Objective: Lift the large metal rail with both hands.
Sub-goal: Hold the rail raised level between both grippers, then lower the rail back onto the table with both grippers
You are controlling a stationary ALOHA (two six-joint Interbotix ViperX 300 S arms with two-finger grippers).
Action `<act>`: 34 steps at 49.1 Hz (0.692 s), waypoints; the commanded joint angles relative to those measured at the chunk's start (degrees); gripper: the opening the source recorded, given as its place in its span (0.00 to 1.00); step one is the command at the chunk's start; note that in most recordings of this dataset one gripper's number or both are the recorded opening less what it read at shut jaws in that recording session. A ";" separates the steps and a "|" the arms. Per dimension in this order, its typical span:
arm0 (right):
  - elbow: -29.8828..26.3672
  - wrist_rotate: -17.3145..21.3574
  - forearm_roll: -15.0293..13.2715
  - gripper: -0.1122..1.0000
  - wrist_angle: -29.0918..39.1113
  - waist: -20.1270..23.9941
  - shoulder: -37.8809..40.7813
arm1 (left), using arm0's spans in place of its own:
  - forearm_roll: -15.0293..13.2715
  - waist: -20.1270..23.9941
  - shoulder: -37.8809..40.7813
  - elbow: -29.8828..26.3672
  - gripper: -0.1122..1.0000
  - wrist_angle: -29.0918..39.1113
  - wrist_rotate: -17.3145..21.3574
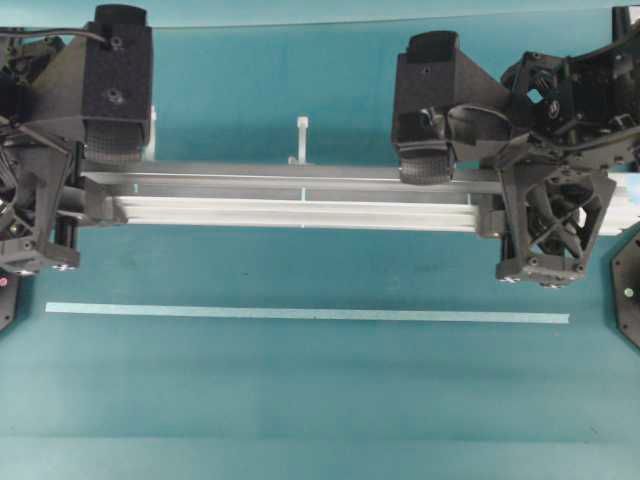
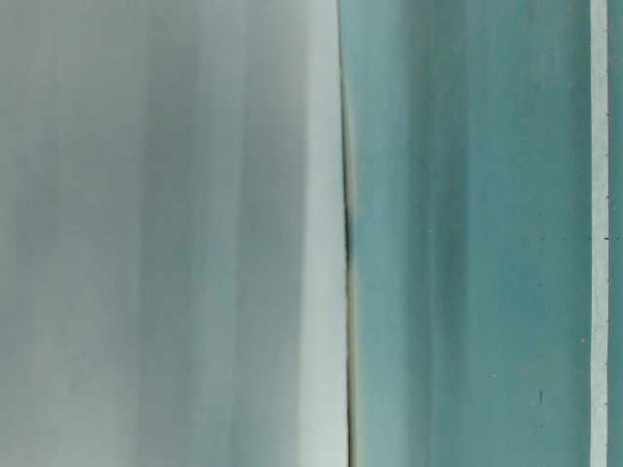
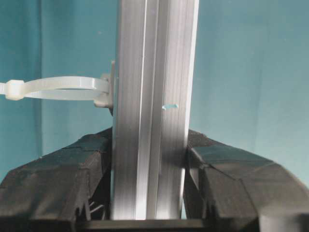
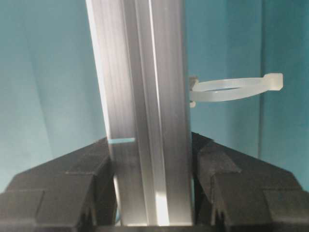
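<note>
Both claws are clamped on the large metal rail (image 1: 300,200), one near each end, so the grasp is done; the lift looks barely begun, if at all, with the rail still to be raised and held level. The rail runs left to right across the middle of the overhead view, roughly parallel to the thin pale strip (image 1: 300,314) lying flat on the table nearer the camera.

The overhead view alone shows the whole span, both arms and that strip. The table-level view gives almost nothing: a blurred pale mass beside teal, too close to read.

The left claw (image 3: 149,183) has its pads pressed to both sides of the rail, with a white zip-tie loop (image 3: 58,88) sticking out just beyond. The right claw (image 4: 152,188) grips likewise, another zip-tie loop (image 4: 231,89) beside it.
</note>
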 commanded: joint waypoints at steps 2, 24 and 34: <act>-1.93 0.53 -0.09 0.47 -0.62 0.09 -0.26 | 0.00 0.09 -0.53 -1.23 0.43 -0.79 -0.35; 5.01 0.18 -0.18 0.47 -2.55 -0.09 0.79 | 0.00 0.09 -0.35 5.19 0.43 -2.37 -0.70; 11.87 -0.35 -0.18 0.47 -9.58 -0.44 0.97 | 0.26 0.26 0.00 14.33 0.43 -8.00 -0.97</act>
